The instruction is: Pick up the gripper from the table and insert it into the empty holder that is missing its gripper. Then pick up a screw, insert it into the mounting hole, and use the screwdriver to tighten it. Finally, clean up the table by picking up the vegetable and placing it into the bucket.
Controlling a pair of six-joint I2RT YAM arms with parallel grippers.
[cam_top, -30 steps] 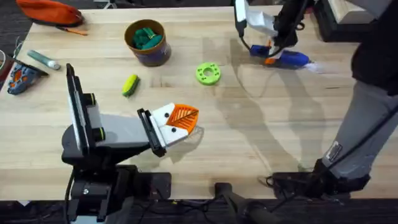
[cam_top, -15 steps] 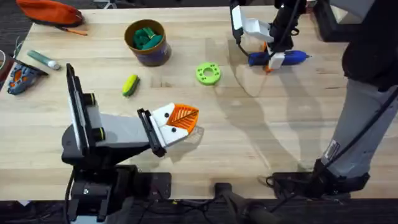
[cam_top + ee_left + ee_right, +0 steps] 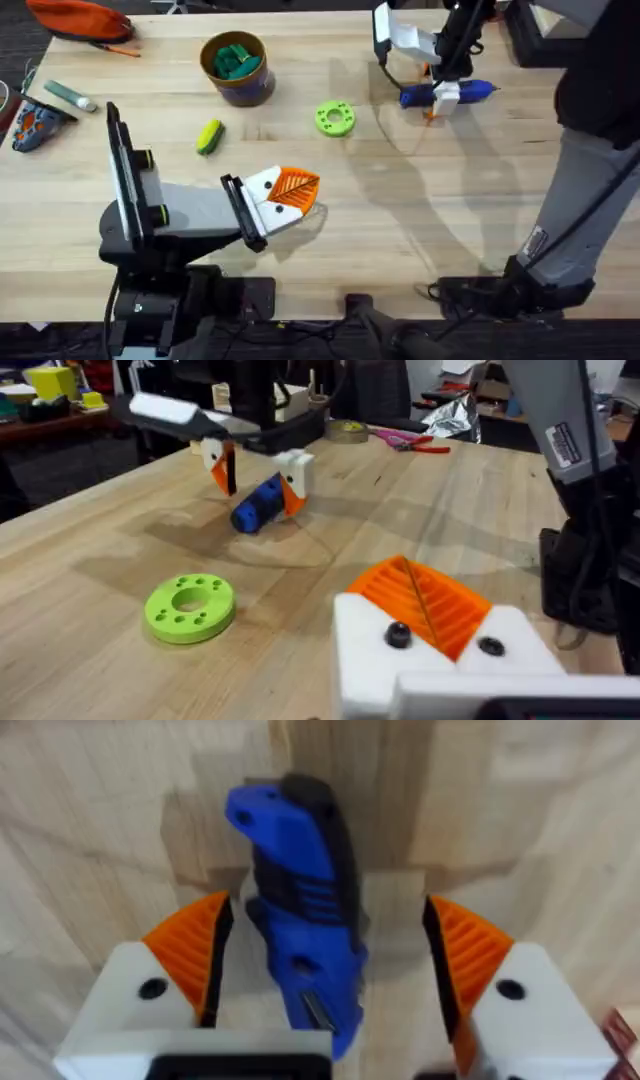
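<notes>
The blue screwdriver [image 3: 470, 92] lies on the table's far right side. My right gripper [image 3: 438, 88] is open astride it, one orange pad [image 3: 192, 952] on each side with gaps to the blue body [image 3: 300, 890]. The left wrist view shows the same screwdriver [image 3: 258, 508] and right gripper [image 3: 258, 485]. The white holder [image 3: 262, 200] on my left arm's tip carries the orange gripper piece [image 3: 296, 185]. My left gripper [image 3: 418, 598] has its orange pads together and holds nothing. The yellow vegetable [image 3: 208, 137] lies near the bucket [image 3: 237, 67].
A green ring-shaped disc [image 3: 334, 118] lies between the vegetable and the screwdriver. An orange pouch [image 3: 80, 18], a grey-green marker [image 3: 70, 95] and a small coloured item [image 3: 30, 122] sit at the far left. Bare wood spans the middle and front right.
My right gripper has settled lower around the screwdriver, which has shifted slightly left. The left arm has not moved.
</notes>
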